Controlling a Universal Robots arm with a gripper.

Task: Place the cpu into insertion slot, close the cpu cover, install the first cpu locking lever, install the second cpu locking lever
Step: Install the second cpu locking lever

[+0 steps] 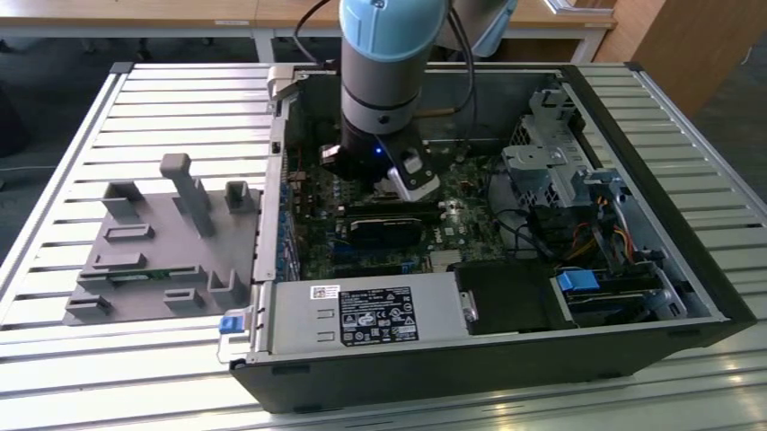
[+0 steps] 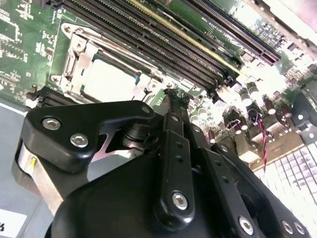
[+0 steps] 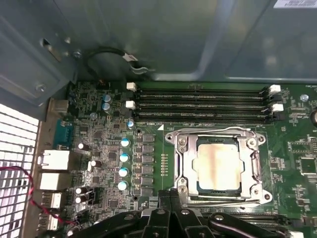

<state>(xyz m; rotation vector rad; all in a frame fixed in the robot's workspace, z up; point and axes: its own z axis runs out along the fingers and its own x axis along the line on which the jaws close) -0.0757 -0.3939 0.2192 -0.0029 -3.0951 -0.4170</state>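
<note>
The cpu (image 3: 218,166) sat in the insertion slot (image 3: 185,166), cpu cover (image 3: 181,147) down; claw (image 3: 169,194) pinched together, empty, beside the slot.

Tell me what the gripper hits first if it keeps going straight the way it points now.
Probably the motherboard just beside the cpu cover: the gripper points down at the board next to the socket, where the cpu already sits. Depth is unclear, so it could catch the cover's edge.

Exterior view: looking down steeply from well off at the open computer case (image 1: 504,269) on the bench (image 1: 72,359). Both wrist views: close behind the claw (image 3: 171,198), facing the cpu (image 3: 218,166) just beyond its tips
</note>
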